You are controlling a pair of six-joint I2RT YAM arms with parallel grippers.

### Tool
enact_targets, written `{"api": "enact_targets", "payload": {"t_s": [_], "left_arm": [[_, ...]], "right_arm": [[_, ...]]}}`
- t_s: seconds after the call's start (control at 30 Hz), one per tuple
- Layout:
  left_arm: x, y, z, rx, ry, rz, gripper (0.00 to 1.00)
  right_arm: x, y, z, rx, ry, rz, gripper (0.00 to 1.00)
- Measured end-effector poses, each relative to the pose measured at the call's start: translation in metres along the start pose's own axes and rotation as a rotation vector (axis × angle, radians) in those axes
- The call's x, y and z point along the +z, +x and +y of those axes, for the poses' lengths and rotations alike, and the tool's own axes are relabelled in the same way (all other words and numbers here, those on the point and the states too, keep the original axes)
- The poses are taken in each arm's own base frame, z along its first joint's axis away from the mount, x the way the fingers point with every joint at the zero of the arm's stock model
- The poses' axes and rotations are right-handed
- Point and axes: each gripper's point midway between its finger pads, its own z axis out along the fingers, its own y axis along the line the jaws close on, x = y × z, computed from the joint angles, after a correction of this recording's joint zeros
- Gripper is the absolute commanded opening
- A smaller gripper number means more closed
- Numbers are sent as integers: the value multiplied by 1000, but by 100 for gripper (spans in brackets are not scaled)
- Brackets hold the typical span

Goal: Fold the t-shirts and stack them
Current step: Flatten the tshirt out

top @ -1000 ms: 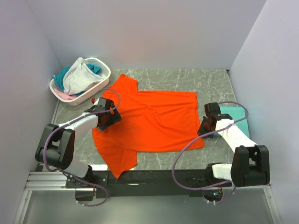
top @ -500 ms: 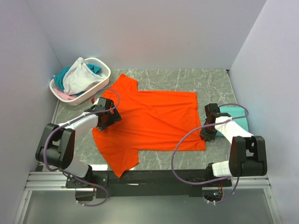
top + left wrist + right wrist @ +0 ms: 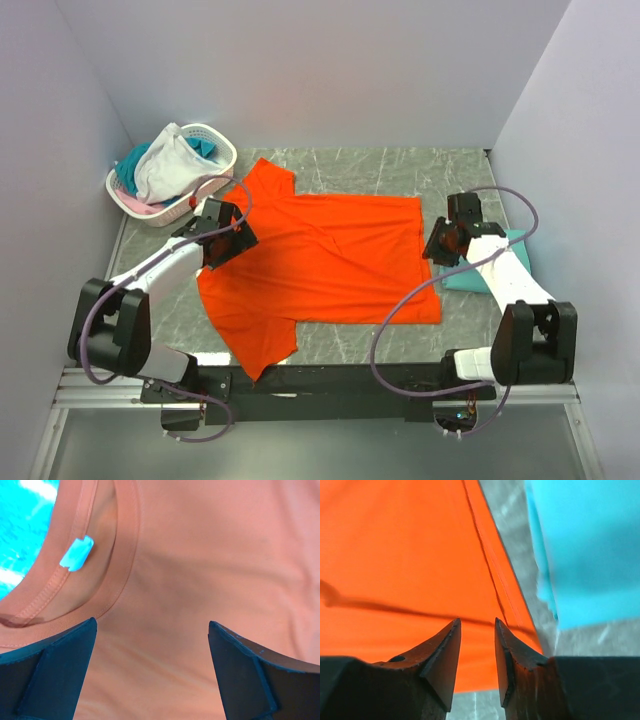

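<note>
On the grey marbled table (image 3: 400,170), a large orange t-shirt (image 3: 330,260) lies spread flat, neck toward the left arm and hem toward the right. I judge it is laid out this way so it can be folded next.

Left gripper (image 3: 151,640) hangs just above the collar (image 3: 125,555). Its jaws are spread wide with nothing between them, and it seems placed there to take the neck end.

Right gripper (image 3: 476,627) hangs over the hem corner at the shirt's other end. Its jaws are parted by only a narrow gap and hold nothing (whether the tips graze the cloth, I cannot tell).

Just beside that hem, partly under the right arm, lies a teal t-shirt (image 3: 590,545). It is a compact flat shape, probably the base of the stack.

At the far left corner a white perforated basket (image 3: 225,150) holds the waiting clothes. A white garment (image 3: 165,170) is on top, with teal and pink showing beneath, all right beside the working area.

Only one label is in sight, a small pale tag (image 3: 76,553) sewn inside the collar. No writing can be read on it, and no brand or print shows on any shirt.
</note>
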Motion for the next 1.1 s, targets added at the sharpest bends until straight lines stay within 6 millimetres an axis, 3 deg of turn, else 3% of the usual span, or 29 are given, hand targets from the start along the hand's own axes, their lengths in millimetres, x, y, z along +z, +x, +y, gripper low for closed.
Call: {"api": "enact_targets", "payload": {"t_s": [0.07,0.17,0.33,0.43,0.7,1.1], "left_arm": [[-7,-10,-4,-6,13,-31,99],[-13,-16,-5,-11,14,-58,99],[-13,-17,-2,-10,-1,-63,99],[-12,-14,1,-9,-7,-58,99],[-8,-10,13,-5,-39,-54,99],[-9,-10,18,-1,-46,-59,99]], "right_arm": [[5,-7,4,-18,-9,0,42],[20,-1,4,-38,7,40,42],[42,9,6,-93,43,107,42],[54,5,10,-124,70,114,42],[81,-21,23,-142,101,101,43],[105,-81,47,-148,115,12,43]]}}
